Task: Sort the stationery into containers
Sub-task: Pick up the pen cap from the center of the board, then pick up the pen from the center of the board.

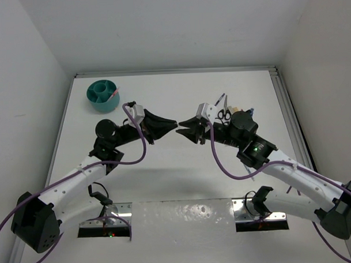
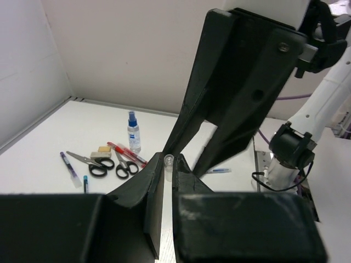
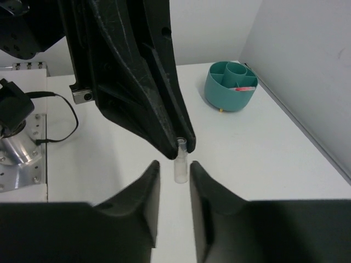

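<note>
1. The step in hand looks like a hand-over above the middle of the desk [image 1: 166,184]. The left gripper [image 1: 170,124] and the right gripper [image 1: 186,126] meet tip to tip.
2. The left gripper is clamped narrowly on the top end of a small clear tube [image 3: 181,164], which hangs upright from its tips.
3. The right gripper stands slightly apart, its fingers [image 3: 148,186] on either side of the tube's lower end. They do not seem to press on it, so I judge it is letting go.
4. The teal organiser [image 1: 99,105] sits at the far left corner of the desk with a red pen [image 3: 245,88] in it. Two scissors [image 2: 101,164], a spray bottle [image 2: 132,131] and more pens lie towards the far right.
5. Next, the right gripper should draw straight back without brushing the tube. The left arm should then carry the tube to the far left corner and lower it into a compartment. The grip is only on the tube's very end, so a swing could loosen it.
</note>
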